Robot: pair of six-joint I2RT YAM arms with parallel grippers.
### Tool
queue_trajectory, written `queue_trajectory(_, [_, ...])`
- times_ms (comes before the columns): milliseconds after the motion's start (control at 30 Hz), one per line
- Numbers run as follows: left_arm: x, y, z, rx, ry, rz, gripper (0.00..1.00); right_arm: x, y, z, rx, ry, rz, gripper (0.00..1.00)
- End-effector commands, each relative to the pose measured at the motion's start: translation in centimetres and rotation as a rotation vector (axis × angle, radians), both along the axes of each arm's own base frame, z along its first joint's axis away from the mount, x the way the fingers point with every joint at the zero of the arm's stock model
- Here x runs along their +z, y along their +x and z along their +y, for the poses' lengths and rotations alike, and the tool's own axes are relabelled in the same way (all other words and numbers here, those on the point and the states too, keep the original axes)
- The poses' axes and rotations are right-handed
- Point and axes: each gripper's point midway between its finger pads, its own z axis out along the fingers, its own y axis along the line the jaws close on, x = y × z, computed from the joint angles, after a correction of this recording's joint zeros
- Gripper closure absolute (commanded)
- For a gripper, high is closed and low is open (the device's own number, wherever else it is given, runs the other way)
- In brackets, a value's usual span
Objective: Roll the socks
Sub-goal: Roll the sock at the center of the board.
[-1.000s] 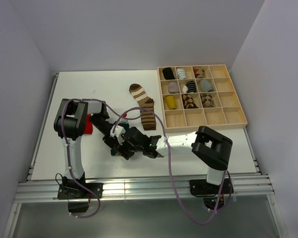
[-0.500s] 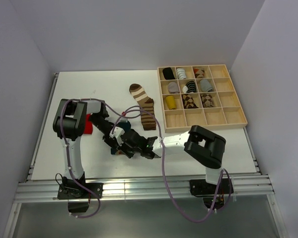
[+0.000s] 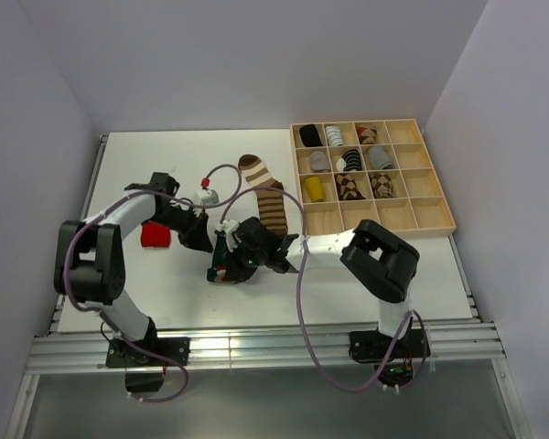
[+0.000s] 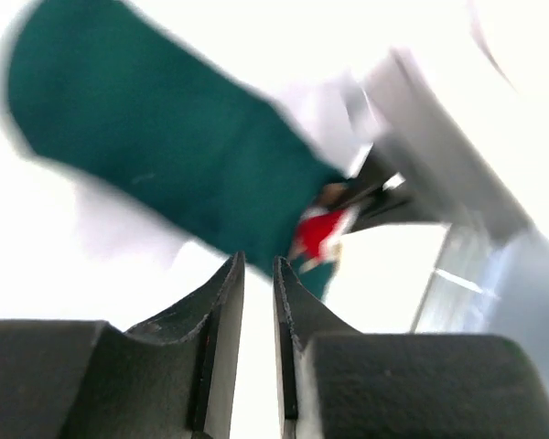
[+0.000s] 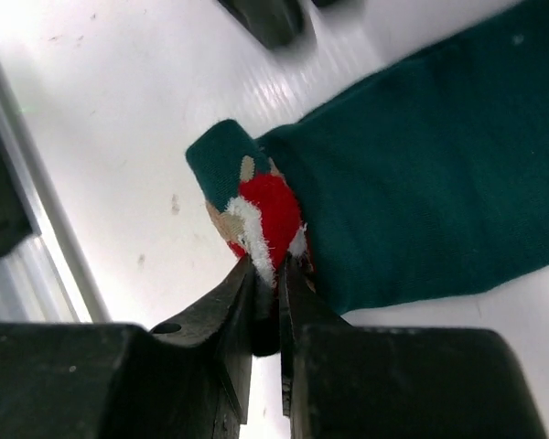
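Observation:
The dark teal sock (image 3: 221, 249) lies on the white table in front of both arms, and it fills the right wrist view (image 5: 421, 174). My right gripper (image 5: 267, 265) is shut on the end of that sock that bears the red-and-white figure (image 5: 267, 215); from above the gripper (image 3: 231, 265) sits at the sock's near end. My left gripper (image 4: 258, 265) hovers just short of the teal sock (image 4: 165, 155), its jaws a narrow gap apart with only table between them. The plain red sock (image 3: 155, 234) lies to the left. The brown-and-cream striped sock (image 3: 265, 197) lies flat behind.
A wooden compartment tray (image 3: 436, 219) stands at the back right with several rolled sock bundles in its upper cells. Purple cables (image 3: 297, 274) loop over the table near both wrists. The table's left rail (image 3: 84, 215) runs beside the left arm.
The left gripper let go of the teal sock and its arm swung back and left. The right gripper closed on the sock's figured end.

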Motion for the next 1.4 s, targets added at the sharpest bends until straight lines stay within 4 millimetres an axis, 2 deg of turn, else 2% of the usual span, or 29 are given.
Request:
queue_trajectory(0, [2.5,3.6,0.8,0.128,0.004,-0.239,0.76,-0.2,-0.5,-1.0,0.003,0.036,0.258,0.95])
queue_trajectory(33, [1.9,3.2,1.1,0.153,0.016,-0.258,0.77,-0.6,-0.4,-1.6,-0.018,0.017,0.308,0.95])
queue_trajectory(67, [1.9,3.5,1.8,0.199,0.052,-0.289,0.78,-0.1,0.3,-1.3,-0.031,0.022,0.328,0.95])
queue_trajectory(100, [3.8,4.9,1.9,0.237,0.040,-0.417,0.77,-0.6,0.3,-1.4,-0.024,0.027,0.402,0.95])
queue_trajectory(133, [3.2,4.3,2.3,0.259,0.054,-0.423,0.76,-0.9,0.0,-1.9,-0.032,0.006,0.463,0.95])
queue_trajectory(200, [4.8,4.7,2.8,0.284,0.064,-0.537,0.74,-0.5,1.1,-2.0,-0.049,0.035,0.550,0.95])
queue_trajectory(233, [4.1,4.0,2.7,0.281,0.073,-0.539,0.71,-1.0,0.6,-2.4,-0.039,0.021,0.621,0.95])
queue_trajectory(300, [4.5,3.9,3.3,0.279,0.129,-0.628,0.64,-0.7,1.3,-2.2,-0.037,0.021,0.657,0.95])
queue_trajectory(333, [3.8,3.3,2.5,0.244,0.146,-0.662,0.62,-0.7,1.2,-2.7,-0.041,0.005,0.706,0.95])
queue_trajectory(400, [3.8,3.1,2.7,0.229,0.227,-0.764,0.59,-0.9,1.9,-2.6,-0.047,-0.004,0.745,0.95])
queue_trajectory(433, [2.9,2.3,1.5,0.176,0.248,-0.812,0.57,-0.7,2.1,-2.8,-0.048,0.000,0.781,0.93])
queue_trajectory(467, [3.1,2.0,1.2,0.163,0.262,-0.858,0.55,-0.7,2.5,-2.7,-0.048,0.003,0.794,0.93])
queue_trajectory(567, [1.8,0.7,-0.2,0.084,0.309,-0.946,0.53,-0.9,3.2,-3.2,-0.059,-0.021,0.823,0.93])
queue_trajectory(700, [-0.3,-0.6,-0.9,0.001,0.362,-0.984,0.49,-1.1,3.8,-3.5,-0.067,-0.026,0.856,0.92])
queue_trajectory(733, [-1.1,-1.3,-1.3,-0.039,0.374,-0.987,0.46,-1.1,3.9,-3.6,-0.070,-0.031,0.861,0.91])
queue_trajectory(800, [-1.5,-1.5,-1.8,-0.051,0.372,-1.014,0.39,-1.3,4.0,-3.6,-0.070,-0.033,0.866,0.91])
queue_trajectory(900, [-2.0,-2.4,-2.9,-0.107,0.361,-1.038,0.40,-1.5,4.0,-3.6,-0.071,-0.042,0.875,0.91])
queue_trajectory(1133, [-2.1,-2.7,-4.3,-0.141,0.322,-1.060,0.39,-1.4,4.2,-3.6,-0.065,-0.049,0.880,0.90])
queue_trajectory(1367, [-3.5,-3.6,-5.2,-0.207,0.306,-1.056,0.40,-1.7,4.5,-3.7,-0.067,-0.061,0.882,0.91])
